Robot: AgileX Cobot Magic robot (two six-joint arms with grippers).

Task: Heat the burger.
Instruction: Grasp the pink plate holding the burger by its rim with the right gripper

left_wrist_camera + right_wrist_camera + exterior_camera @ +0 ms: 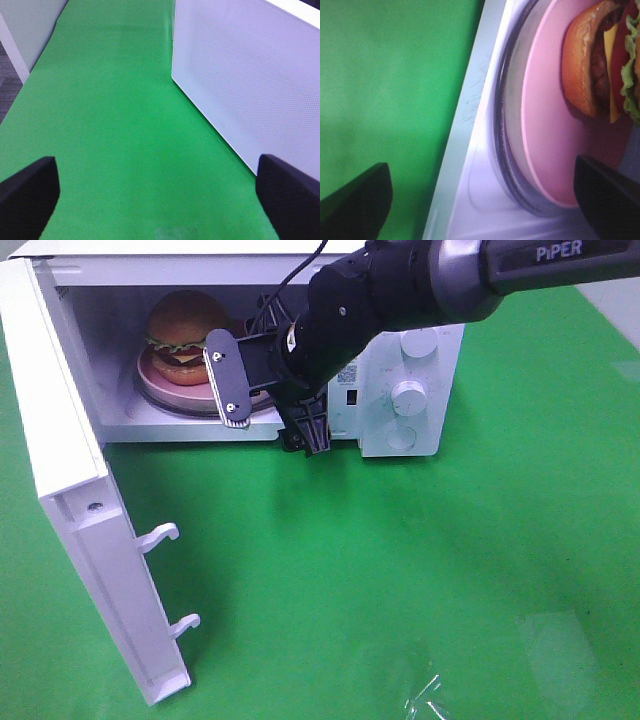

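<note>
With the burger [186, 328] sitting on its pink plate [160, 379] inside the microwave [400, 430] at upper left, the right gripper [275, 410], released and empty at the cavity mouth, is best backing straight out, avoiding the plate, before swinging the open door [75, 510] closed.

Glossy pink plate [545, 125] – smooth white microwave [70, 490] – matt green cloth [400, 570].

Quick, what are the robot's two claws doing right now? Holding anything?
Left end effector: open, holding nothing.
Right end effector: open, empty, at the microwave mouth near the burger.
</note>
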